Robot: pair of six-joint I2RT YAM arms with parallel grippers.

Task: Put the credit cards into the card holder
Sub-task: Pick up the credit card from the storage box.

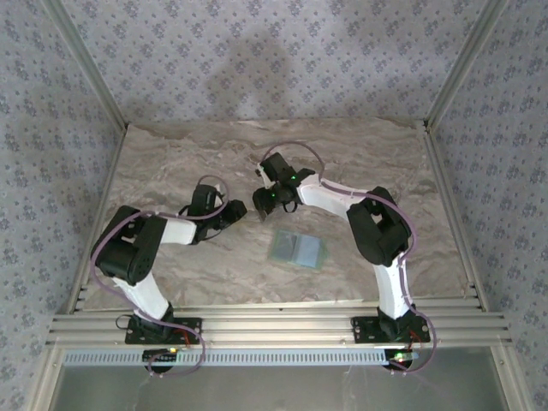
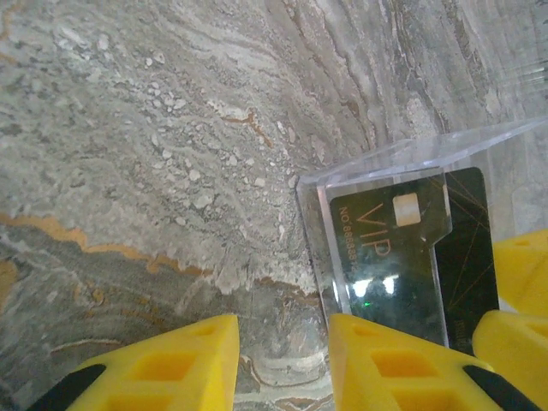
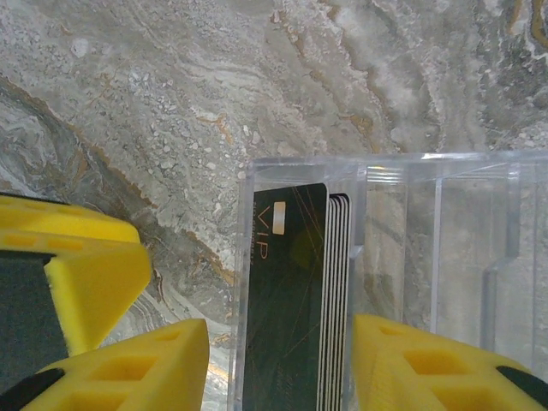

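Marble table (image 1: 171, 163): left gripper (image 2: 282, 334) spread, empty; right gripper (image 3: 281, 334) spread astride credit cards (image 3: 287, 248) in clear box (image 3: 445, 257). Crowding, tip-over risk.

Grey marbled tabletop (image 1: 171, 154), pale floral-patterned walls (image 1: 257, 51) on 3 sides

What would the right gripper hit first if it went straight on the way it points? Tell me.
Most likely the clear box, at the end that holds the stack of credit cards. That end lies just ahead, between the fingers of the right gripper. How near it is remains unclear.
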